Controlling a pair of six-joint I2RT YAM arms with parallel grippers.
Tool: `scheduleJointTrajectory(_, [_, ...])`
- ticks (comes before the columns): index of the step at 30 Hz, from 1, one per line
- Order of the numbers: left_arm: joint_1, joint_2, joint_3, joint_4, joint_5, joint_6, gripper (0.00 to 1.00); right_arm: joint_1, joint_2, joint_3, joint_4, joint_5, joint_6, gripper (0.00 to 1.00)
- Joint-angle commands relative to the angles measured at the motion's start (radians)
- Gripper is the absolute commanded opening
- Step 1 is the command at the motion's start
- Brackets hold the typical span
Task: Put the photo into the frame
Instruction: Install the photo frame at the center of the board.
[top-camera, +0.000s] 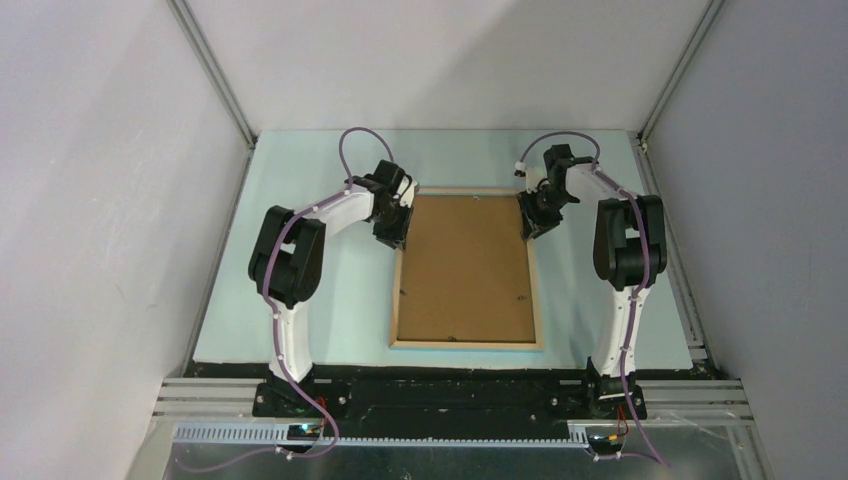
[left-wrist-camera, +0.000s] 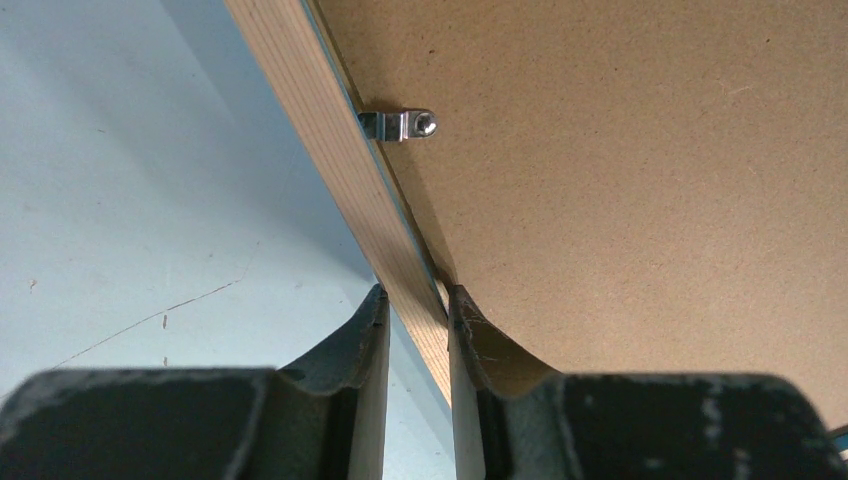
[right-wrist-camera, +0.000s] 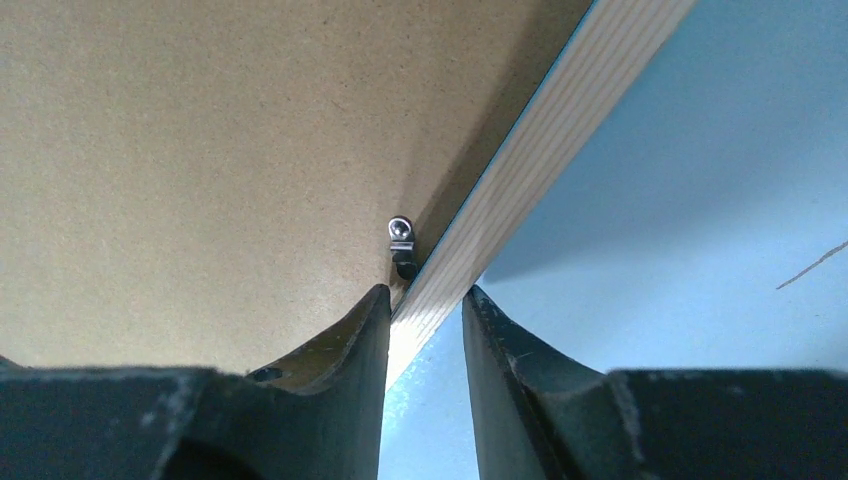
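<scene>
Your left arm (top-camera: 290, 260) rises from its base at the near edge, bends at a high elbow and reaches inward, wrist tipped down over the far end of the frame's left rail. Your right arm (top-camera: 628, 245) mirrors it on the right rail. The frame (top-camera: 466, 344) lies flat in the middle of the pale blue surface (top-camera: 340, 300), light wood side up, with the brown backing board (top-camera: 465, 265) sitting inside it and covering whatever is beneath. In your left wrist view the left pincer (left-wrist-camera: 415, 300) straddles the wooden rail, one finger (left-wrist-camera: 365, 370) on the outside and the other on the board side, both against the wood, so it is pinching the frame. A small metal clip (left-wrist-camera: 400, 125) is screwed to the board just ahead of it. The right pincer (right-wrist-camera: 425, 295) flanks the opposite rail the same way, beside a second clip (right-wrist-camera: 402, 240), but you cannot tell whether its fingers (right-wrist-camera: 500, 360) are pressing the wood or only close to it. From above, both pincers' fingertips are hidden under the wrists, and the near parts of both rails are cut off behind the fingers in the wrist views.
</scene>
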Motion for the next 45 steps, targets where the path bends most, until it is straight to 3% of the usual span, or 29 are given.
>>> scheduleJointTrajectory(1, [0.005, -0.026, -0.014, 0.032, -0.004, 0.039, 0.00, -0.013, 0.005, 0.046, 0.030, -0.060, 0.049, 0.36])
scheduleJointTrajectory(9, [0.007, -0.025, -0.015, 0.032, -0.003, 0.042, 0.00, -0.017, 0.017, 0.028, 0.077, -0.074, 0.099, 0.40])
scheduleJointTrajectory(27, [0.015, -0.032, -0.023, 0.032, 0.003, 0.048, 0.00, -0.020, -0.104, -0.142, 0.306, -0.008, 0.161, 0.23])
scheduleJointTrajectory(29, [0.015, -0.034, -0.023, 0.031, 0.003, 0.049, 0.00, -0.023, -0.121, -0.154, 0.326, -0.030, 0.159, 0.24])
scheduleJointTrajectory(37, [0.019, -0.041, -0.026, 0.030, 0.006, 0.049, 0.00, -0.025, -0.130, -0.153, 0.306, -0.099, 0.144, 0.47])
scheduleJointTrajectory(45, [0.020, -0.043, -0.027, 0.031, 0.005, 0.050, 0.00, -0.022, -0.111, -0.155, 0.289, -0.094, 0.128, 0.47])
